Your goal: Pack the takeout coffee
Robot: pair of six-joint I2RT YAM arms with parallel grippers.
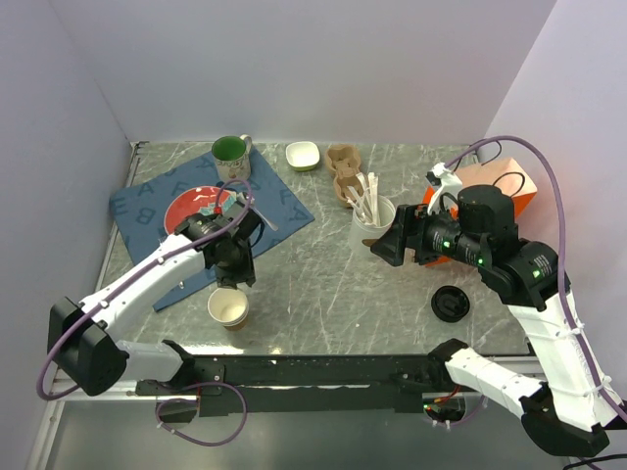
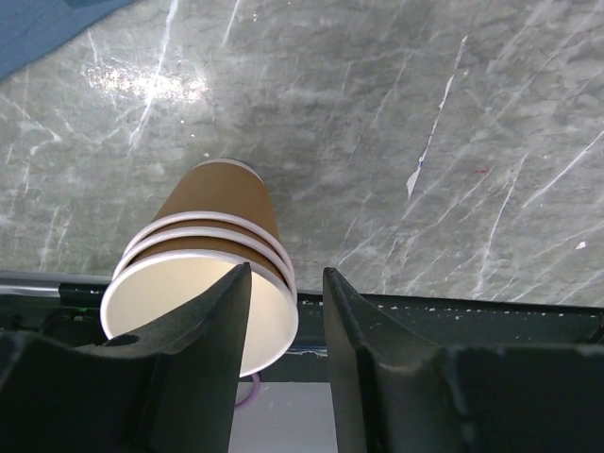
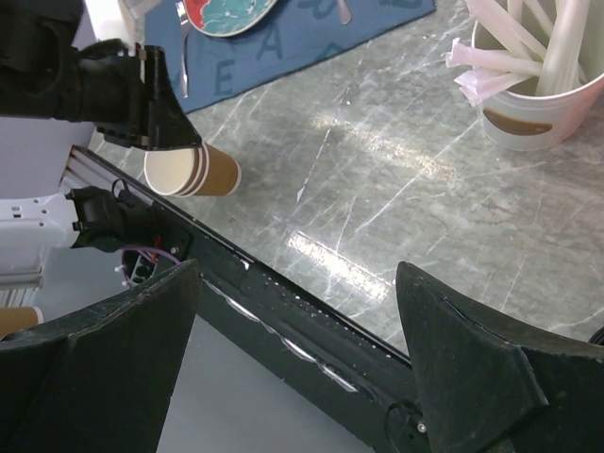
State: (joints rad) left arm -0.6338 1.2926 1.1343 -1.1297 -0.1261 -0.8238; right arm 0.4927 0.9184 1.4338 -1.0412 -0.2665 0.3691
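Observation:
No cup with a black lid shows in any view; the takeout coffee is out of view. A lidless tan paper cup point(image 1: 228, 307), a nested stack with a cream inside, stands near the table's front edge; it also shows in the left wrist view point(image 2: 219, 212) and the right wrist view point(image 3: 203, 170). My left gripper point(image 1: 238, 277) is partly open and closing just above and behind it; in its own view point(image 2: 288, 274) the left finger overlaps the cup's rim. A loose black lid point(image 1: 451, 303) lies at the front right. My right gripper point(image 1: 377, 250) point(image 3: 297, 269) is wide open and empty above the table.
A white cup of wrapped sticks point(image 1: 372, 223) point(image 3: 528, 85) stands beside my right gripper. An orange bag point(image 1: 502, 188) is at the right, a brown pulp carrier point(image 1: 343, 171) and a white bowl point(image 1: 302, 155) at the back. A green mug point(image 1: 230, 152) and red plate point(image 1: 199, 211) sit on a blue cloth point(image 1: 147, 201).

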